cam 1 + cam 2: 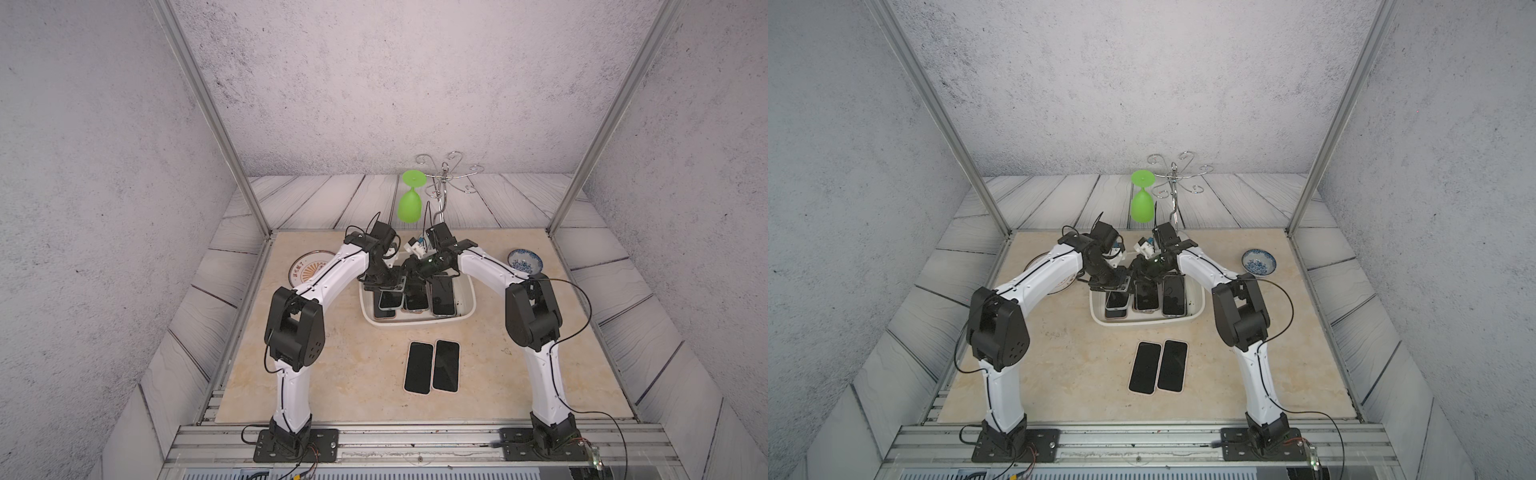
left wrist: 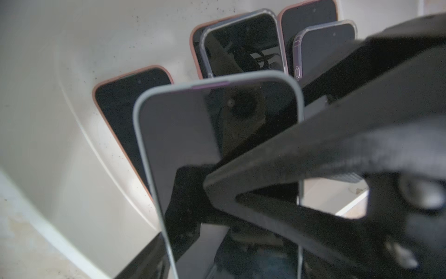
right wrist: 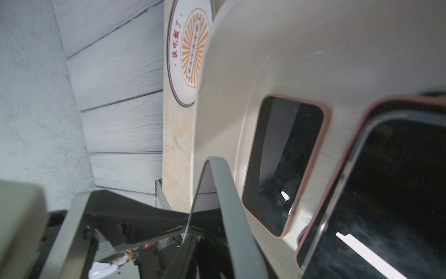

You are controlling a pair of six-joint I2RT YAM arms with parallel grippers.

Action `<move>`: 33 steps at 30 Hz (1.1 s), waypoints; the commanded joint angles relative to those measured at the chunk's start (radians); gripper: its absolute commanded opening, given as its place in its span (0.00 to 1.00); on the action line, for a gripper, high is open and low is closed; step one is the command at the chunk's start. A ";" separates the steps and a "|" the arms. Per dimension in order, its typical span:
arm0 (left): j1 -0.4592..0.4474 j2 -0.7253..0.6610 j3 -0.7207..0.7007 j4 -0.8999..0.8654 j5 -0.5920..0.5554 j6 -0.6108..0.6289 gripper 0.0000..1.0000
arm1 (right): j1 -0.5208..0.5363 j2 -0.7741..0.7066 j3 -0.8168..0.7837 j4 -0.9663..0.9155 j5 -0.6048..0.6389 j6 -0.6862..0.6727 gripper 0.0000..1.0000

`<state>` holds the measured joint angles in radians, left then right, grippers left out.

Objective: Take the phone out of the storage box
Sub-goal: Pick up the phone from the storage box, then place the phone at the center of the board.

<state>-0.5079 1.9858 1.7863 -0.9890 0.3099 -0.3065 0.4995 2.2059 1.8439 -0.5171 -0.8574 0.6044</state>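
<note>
**Two hands crowd one phone over the box**

The grey-cased phone (image 2: 183,135) is tilted up above the other phones (image 1: 442,297) but is not yet clear of the storage box (image 1: 466,299). The left hand (image 1: 388,284) stands wide, its jaws spanning the phone's width, and appears to hold it by the long edges. The right hand (image 1: 412,270) is pressed in close beside it. A black finger (image 2: 289,154), which I take for the right hand's, lies across the screen. Whether that hand has clamped on the phone I cannot tell.

The main risk, as I judge it, is the two hands working against each other. If both grip and pull different ways, the smooth case may twist free and drop onto the screens below. The hands are also so close that a lift could knock them together. A hold on slick edges may slip as the phone tips. Two phones (image 1: 419,368) already lie on the table (image 1: 332,374), so a careless set-down could land on them.
</note>
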 commanded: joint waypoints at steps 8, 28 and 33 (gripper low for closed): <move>0.030 -0.129 0.013 0.046 0.038 -0.025 0.98 | -0.069 -0.336 -0.281 -0.159 0.013 -0.175 0.00; 0.118 -0.407 -0.284 0.201 0.064 -0.048 0.99 | -0.241 -0.746 -0.909 -0.337 0.422 -0.244 0.00; 0.133 -0.426 -0.317 0.202 0.057 -0.032 0.98 | -0.251 -0.658 -0.948 -0.244 0.323 -0.265 0.00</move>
<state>-0.3882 1.5909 1.4837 -0.8059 0.3672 -0.3550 0.2550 1.5181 0.9154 -0.8127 -0.4614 0.3622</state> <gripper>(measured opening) 0.984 0.152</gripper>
